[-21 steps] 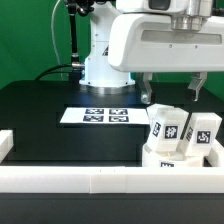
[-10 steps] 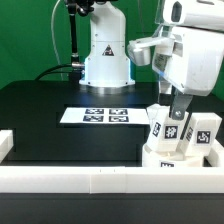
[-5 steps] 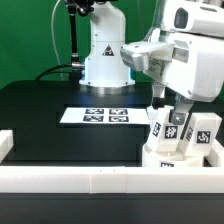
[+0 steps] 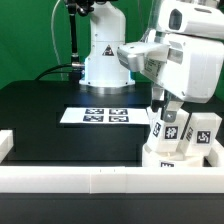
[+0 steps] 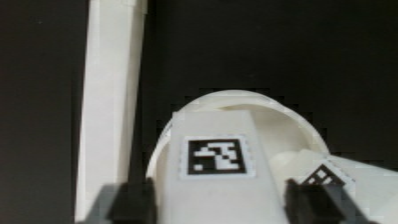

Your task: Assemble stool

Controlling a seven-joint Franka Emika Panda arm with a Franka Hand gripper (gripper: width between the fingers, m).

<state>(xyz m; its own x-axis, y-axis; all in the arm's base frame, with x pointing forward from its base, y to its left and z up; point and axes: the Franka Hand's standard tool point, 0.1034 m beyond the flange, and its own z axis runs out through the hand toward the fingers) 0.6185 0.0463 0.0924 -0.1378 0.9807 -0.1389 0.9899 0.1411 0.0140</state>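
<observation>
The white stool seat (image 4: 160, 157) sits at the exterior view's right front, against the rail wall. White tagged legs stand upright on it: one on the left (image 4: 157, 130) and one on the right (image 4: 205, 131). My gripper (image 4: 169, 112) is low over the left leg. In the wrist view the leg (image 5: 228, 130) with its square tag fills the space between my two dark fingertips (image 5: 130, 205), and the gripper (image 5: 228, 208) is about half open. I cannot tell whether the pads touch the leg. A third leg is not clearly visible.
The long white rail wall (image 4: 70, 178) runs along the front and shows in the wrist view (image 5: 114, 90). The marker board (image 4: 96, 116) lies flat mid-table. The robot base (image 4: 104, 60) stands behind it.
The hand has swung round and come down from above the stool to the left leg. Over the last half second it dropped slightly lower. The stool parts have not moved.
</observation>
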